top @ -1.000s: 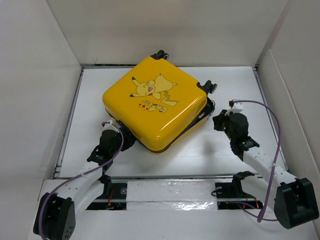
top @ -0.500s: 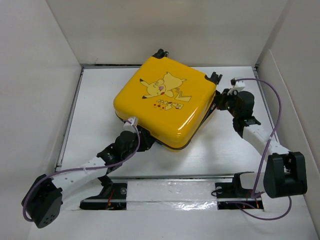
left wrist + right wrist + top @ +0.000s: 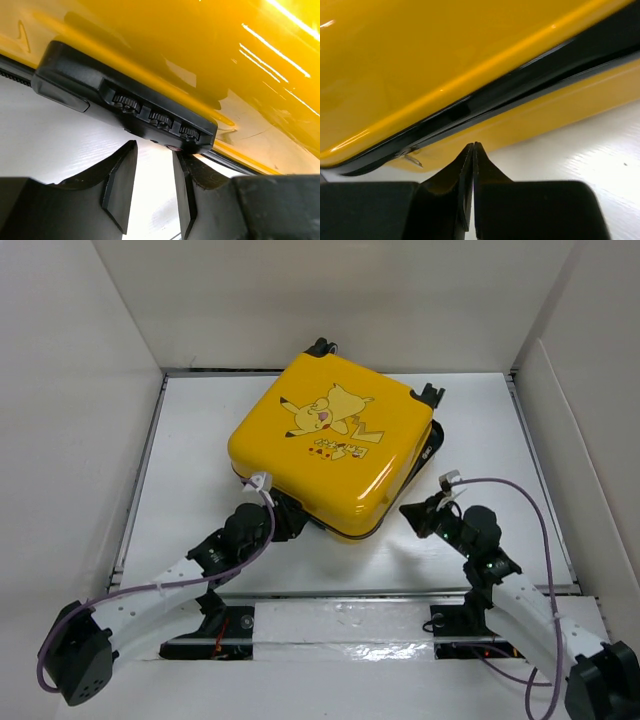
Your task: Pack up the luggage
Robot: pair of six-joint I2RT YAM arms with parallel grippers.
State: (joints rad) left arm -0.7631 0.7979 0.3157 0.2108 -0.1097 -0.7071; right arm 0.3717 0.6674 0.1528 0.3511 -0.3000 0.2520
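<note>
The yellow Pikachu luggage [image 3: 335,445] lies flat in the middle of the table, lid down on its base with a dark gap along the right seam [image 3: 485,102]. My left gripper [image 3: 292,524] is open and empty at the near left edge, its fingers [image 3: 120,182] just under the black combination lock [image 3: 125,100]. My right gripper [image 3: 413,514] is shut and empty, its tips [image 3: 473,150] close to the lower shell near the near right corner. A small metal zipper pull [image 3: 413,159] hangs at the seam.
White walls enclose the table on the left, back and right. The luggage's black wheels [image 3: 428,394] point to the back right. Bare white tabletop [image 3: 180,470] lies left of the luggage and along the front.
My right arm has swung back from the far right side of the luggage to its near right corner. The luggage moved right and back earlier and now rests still. My left gripper stays at the lock.
</note>
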